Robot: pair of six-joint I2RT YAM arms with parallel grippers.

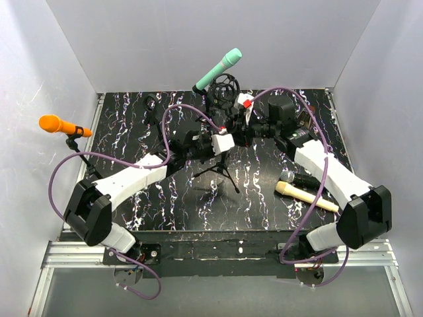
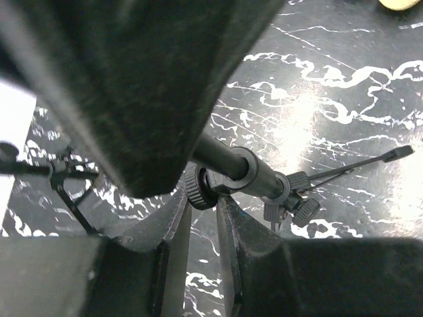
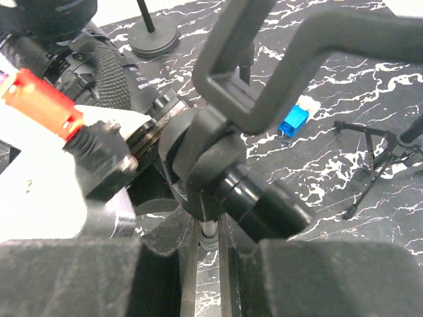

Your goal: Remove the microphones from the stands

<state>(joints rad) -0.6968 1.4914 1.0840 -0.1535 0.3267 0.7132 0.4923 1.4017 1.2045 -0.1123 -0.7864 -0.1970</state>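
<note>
The teal microphone [image 1: 225, 66] sticks up and to the right out of a black clip on a separate stand behind the tripod stand [image 1: 221, 173]. My left gripper [image 1: 223, 135] meets the stand's upper pole from the left. In the left wrist view that gripper [image 2: 203, 201] is shut on the stand at its ribbed knob [image 2: 198, 188], beside the black pole [image 2: 246, 170]. My right gripper [image 1: 241, 129] comes in from the right. In the right wrist view it [image 3: 208, 228] is shut on a thin silver rod [image 3: 209, 230] under the stand's black joint [image 3: 198, 158]. Neither wrist view shows the microphone.
An orange microphone [image 1: 56, 124] sits on another stand at the left edge. A beige microphone [image 1: 307, 197] and a black one with a silver head [image 1: 297, 177] lie at the right. A small blue block [image 3: 293, 119] and a round stand base [image 3: 153, 41] rest on the marbled table [image 1: 264, 205].
</note>
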